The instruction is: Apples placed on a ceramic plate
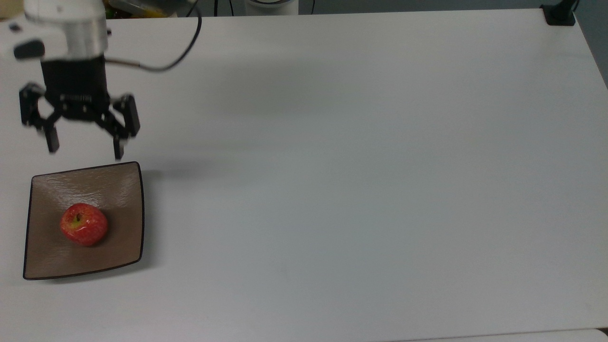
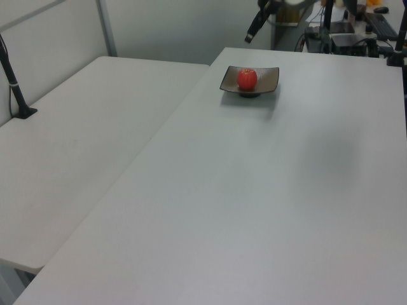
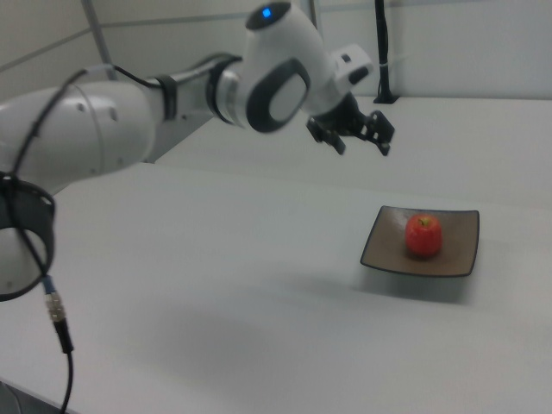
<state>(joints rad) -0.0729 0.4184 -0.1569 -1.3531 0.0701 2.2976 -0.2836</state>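
The gripper [image 1: 84,148], its fingers spread apart and holding nothing, hangs well above the apple [image 1: 83,231] sitting on the ceramic plate [image 1: 121,190] below it, so a clean retreat should go straight up, clear of the fruit.

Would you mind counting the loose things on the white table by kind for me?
Apples: 1, the apple sitting on the plate.
Plates: 1, the plate, brown and square.
Total: 2.
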